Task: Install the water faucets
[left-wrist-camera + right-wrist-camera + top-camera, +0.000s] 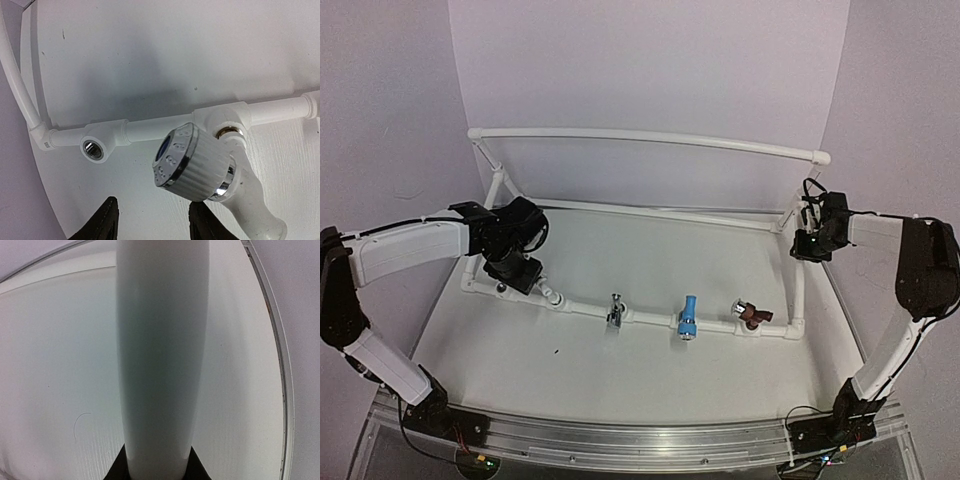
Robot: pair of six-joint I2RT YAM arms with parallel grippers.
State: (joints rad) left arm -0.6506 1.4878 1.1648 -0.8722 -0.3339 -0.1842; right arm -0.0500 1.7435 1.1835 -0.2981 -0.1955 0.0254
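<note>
Table [620, 390]: bears one white pipe frame [650, 138]. Its front rail carries all the fittings.

Right gripper [157, 470]: closed around the frame's right-hand side pipe, which fills the wrist view. It looks to be steadying the frame.

Left gripper [150, 225]: fingers spread with nothing between them. It hovers just in front of the left end of the front rail, and the white faucet [200, 165] sits just beyond its right finger.

White faucet: standing in the second socket from the left, with brass thread [228, 133] showing at the joint. You should judge it not fully seated.

Risks:
- If you grip the ribbed knob instead of the body, the knob may spin and the thread will not advance.
- If you push off-axis, the thread may cross or the faucet may tip out of the socket.
- If the right hold slips, the rail will roll with the torque and the seated faucets will swing.

Count:
- Faucets: four, one each of white, chrome faucet [616, 312], light blue faucet [688, 317] and reddish-brown faucet [752, 316], all on the front rail.
- Open socket [92, 148]: one, at the far left.
- Spare faucets lying loose: none seen.
</note>
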